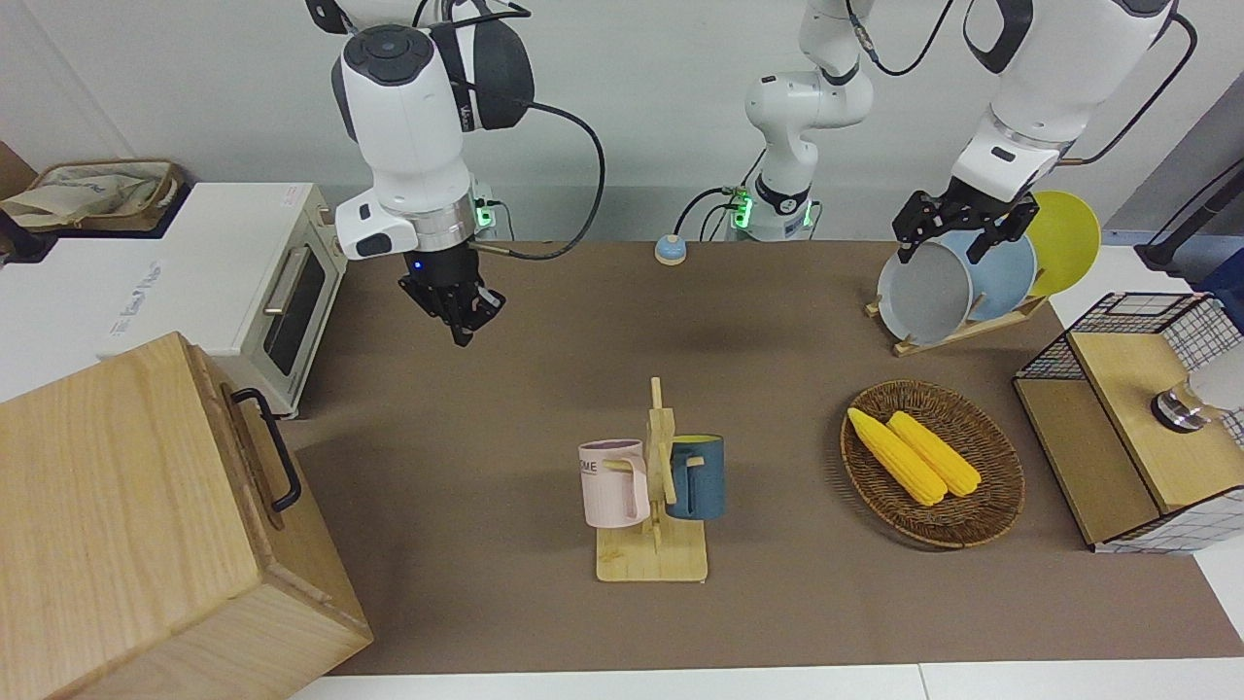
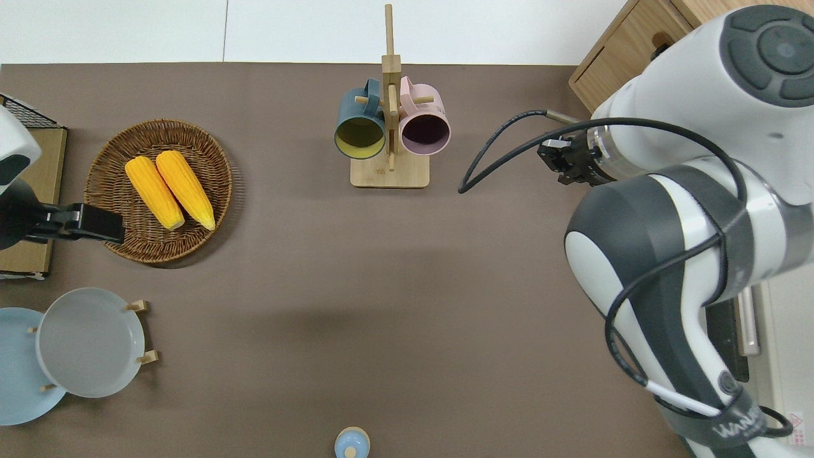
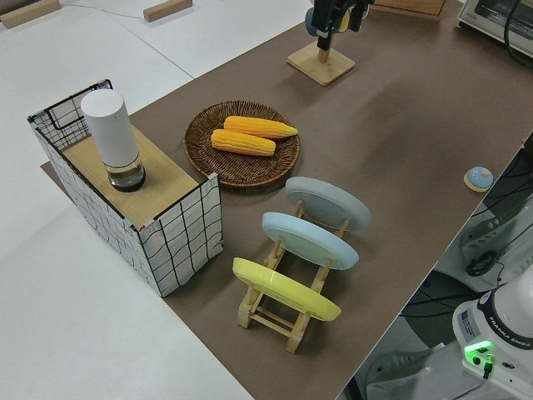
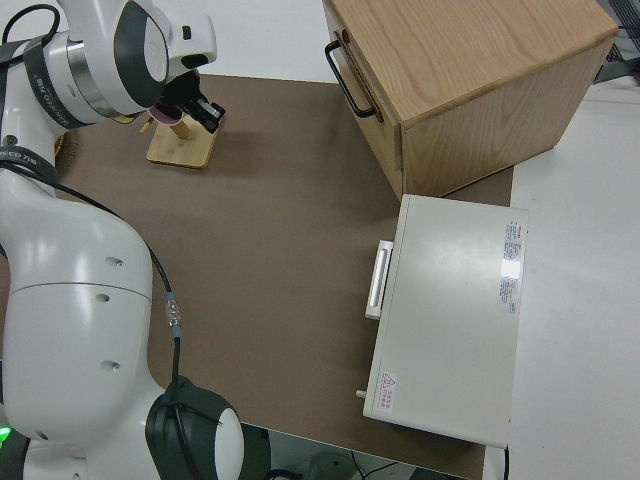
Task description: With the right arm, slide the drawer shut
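The drawer (image 1: 255,449) sits flush in the front of a big pale wooden cabinet (image 1: 117,525), at the right arm's end of the table and farther from the robots than the white oven (image 1: 243,282). Its front panel is light, grained wood carrying a black metal loop handle (image 1: 270,447); in the right side view the handle stands out from the panel as a thin dark bracket (image 4: 350,80). The overhead view cuts the cabinet off at the frame corner and the arm's bulk covers most of its front.

The right arm (image 1: 408,107) is glossy white with dark grey joint caps, a silver wrist ring and a small blue light. Its black right gripper (image 1: 465,311) hangs over bare brown table mat (image 2: 381,286), between the cabinet and the wooden mug rack (image 2: 389,127), well apart from the drawer handle. It holds nothing, and its fingers sit close together, as far as the front view shows. In the overhead view the gripper shows beside the wrist.

The left arm is parked; its left gripper (image 1: 957,228) is wide open.
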`<control>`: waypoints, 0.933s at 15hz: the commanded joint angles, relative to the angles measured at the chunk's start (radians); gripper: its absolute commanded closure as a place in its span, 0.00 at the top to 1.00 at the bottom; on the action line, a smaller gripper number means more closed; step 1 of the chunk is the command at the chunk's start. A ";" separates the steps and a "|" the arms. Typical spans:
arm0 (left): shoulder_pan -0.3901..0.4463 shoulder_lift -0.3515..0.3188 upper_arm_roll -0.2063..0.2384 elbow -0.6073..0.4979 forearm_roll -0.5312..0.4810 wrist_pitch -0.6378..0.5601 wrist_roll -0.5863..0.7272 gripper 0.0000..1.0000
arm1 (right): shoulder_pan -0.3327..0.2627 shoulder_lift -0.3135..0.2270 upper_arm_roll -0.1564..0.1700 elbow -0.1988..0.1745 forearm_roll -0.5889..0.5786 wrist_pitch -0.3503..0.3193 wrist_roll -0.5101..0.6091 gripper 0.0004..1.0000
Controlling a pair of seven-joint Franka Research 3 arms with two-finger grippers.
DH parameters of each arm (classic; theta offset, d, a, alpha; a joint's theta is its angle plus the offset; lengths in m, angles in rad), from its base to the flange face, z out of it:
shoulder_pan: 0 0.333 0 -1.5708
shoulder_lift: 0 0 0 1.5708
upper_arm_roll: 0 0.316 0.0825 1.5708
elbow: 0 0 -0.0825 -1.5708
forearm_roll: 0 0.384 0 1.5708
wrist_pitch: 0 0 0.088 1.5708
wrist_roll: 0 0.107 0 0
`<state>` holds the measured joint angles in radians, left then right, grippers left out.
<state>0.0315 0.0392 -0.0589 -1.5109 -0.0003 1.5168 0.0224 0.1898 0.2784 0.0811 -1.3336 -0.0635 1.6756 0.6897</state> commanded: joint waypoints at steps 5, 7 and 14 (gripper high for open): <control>0.005 0.011 -0.007 0.026 0.017 -0.020 0.010 0.99 | -0.013 -0.192 -0.112 -0.196 0.025 -0.016 -0.347 0.00; 0.005 0.011 -0.007 0.026 0.017 -0.020 0.010 0.99 | -0.020 -0.212 -0.142 -0.203 0.050 -0.043 -0.424 0.00; 0.005 0.011 -0.007 0.026 0.017 -0.020 0.010 0.99 | -0.041 -0.223 -0.198 -0.194 0.085 -0.089 -0.584 0.13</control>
<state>0.0315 0.0392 -0.0589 -1.5109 -0.0003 1.5168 0.0224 0.1758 0.0773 -0.1202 -1.5026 -0.0117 1.5917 0.1707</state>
